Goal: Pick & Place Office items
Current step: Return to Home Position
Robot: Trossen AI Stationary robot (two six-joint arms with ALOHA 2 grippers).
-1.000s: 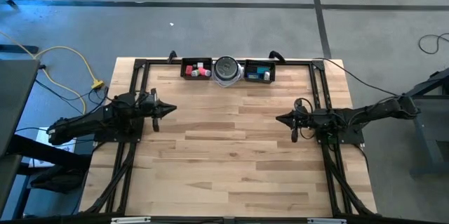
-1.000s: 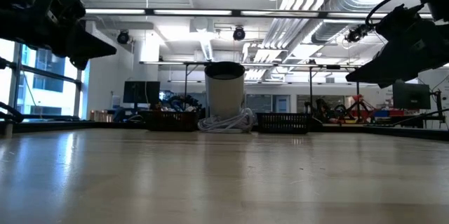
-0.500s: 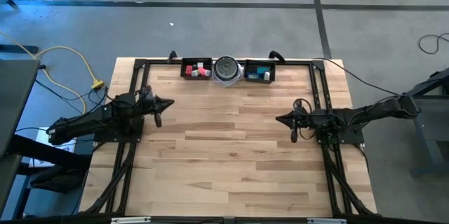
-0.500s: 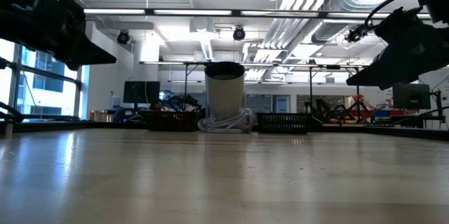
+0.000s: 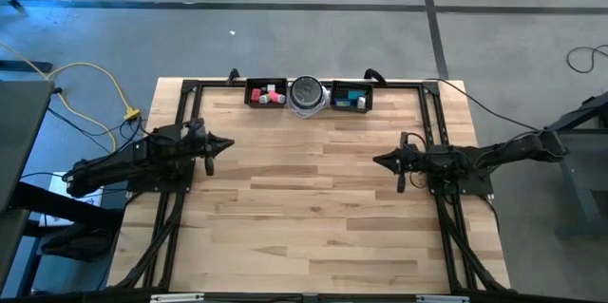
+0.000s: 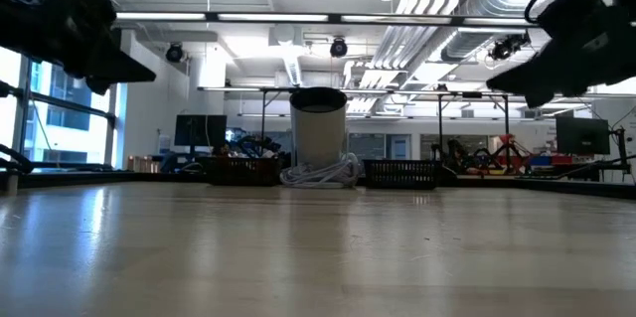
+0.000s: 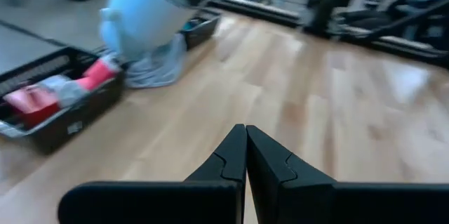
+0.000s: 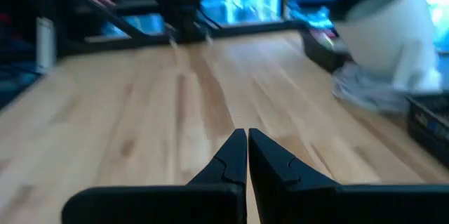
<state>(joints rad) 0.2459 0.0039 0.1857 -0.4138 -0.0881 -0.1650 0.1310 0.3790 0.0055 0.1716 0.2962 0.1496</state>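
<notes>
You seem to be homing: left hand [image 5: 226, 143] and right hand [image 5: 378, 160] pinched closed, empty, over the counter [image 5: 304, 213]; office items [image 5: 271, 97] lie in the far trays [image 5: 250, 93]. Next, park both arms.

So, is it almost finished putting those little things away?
Nearly done, it seems. Red and pink pieces lie in the left basket, blue ones in the right basket; no piece shows loose on the table. Nothing is in hand: left end effector and right end effector are shut, empty, at the sides. Probably only parking remains.
</notes>
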